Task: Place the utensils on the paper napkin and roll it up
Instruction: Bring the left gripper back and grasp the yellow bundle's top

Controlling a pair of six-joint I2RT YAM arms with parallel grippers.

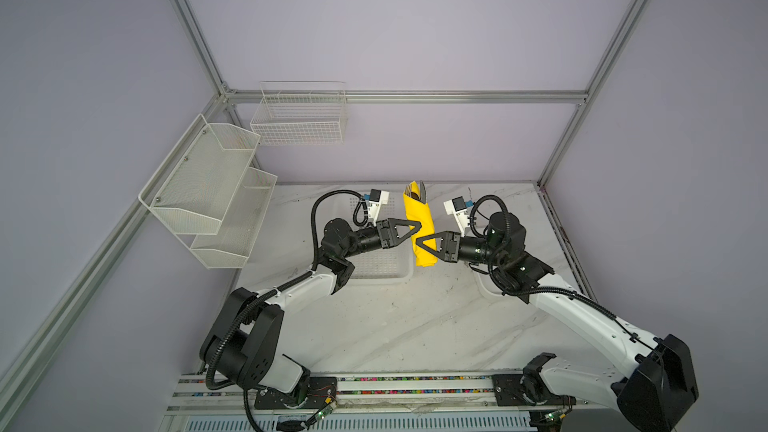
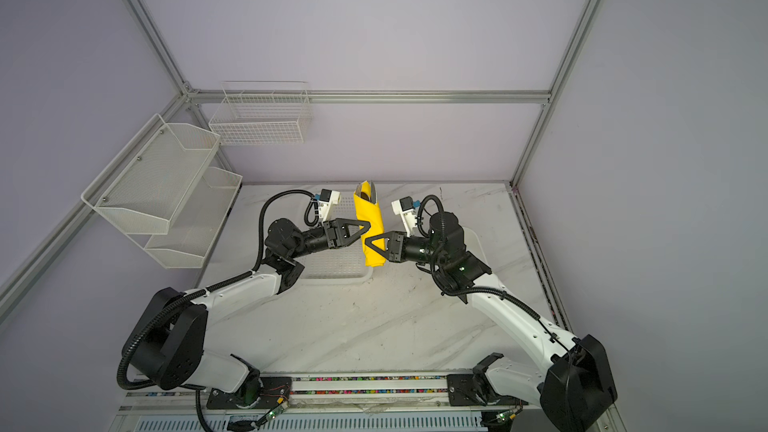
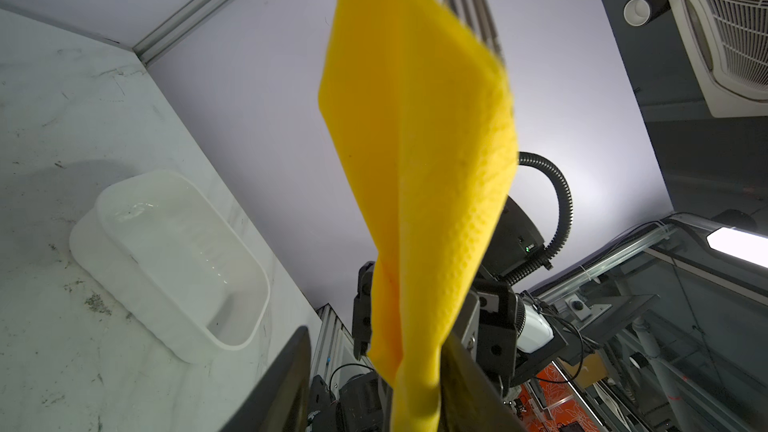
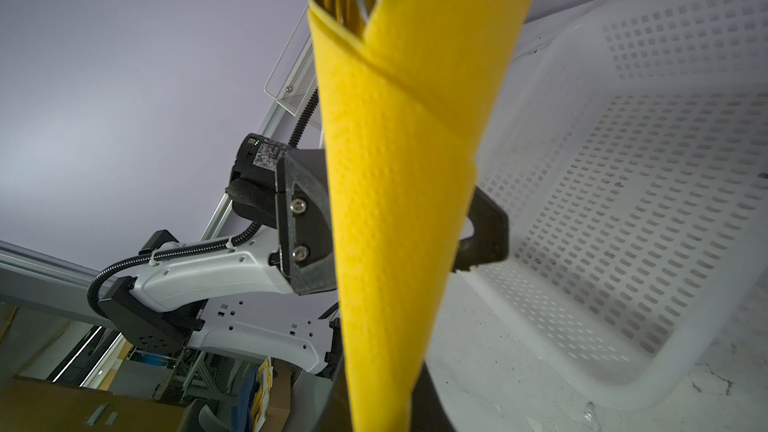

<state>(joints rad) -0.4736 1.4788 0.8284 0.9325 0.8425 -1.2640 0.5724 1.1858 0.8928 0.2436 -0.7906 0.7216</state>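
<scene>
- White marble counter [image 1: 415, 326] is stretching out below me.
- My right jaws are pinching the rolled bright yellow paper napkin [image 1: 419, 210] in the air above it.
- My left jaws are standing spread around that roll.
- Its top is showing slim silver metal utensils [image 1: 417, 190] poking out.

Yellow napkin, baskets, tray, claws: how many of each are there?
Yellow napkin: 1
Table basket: 1
Plastic tray: 1
Wall wire basket: 1
Wall mesh shelf: 1
Claws: 2, left claw, right claw
Total: 7
</scene>
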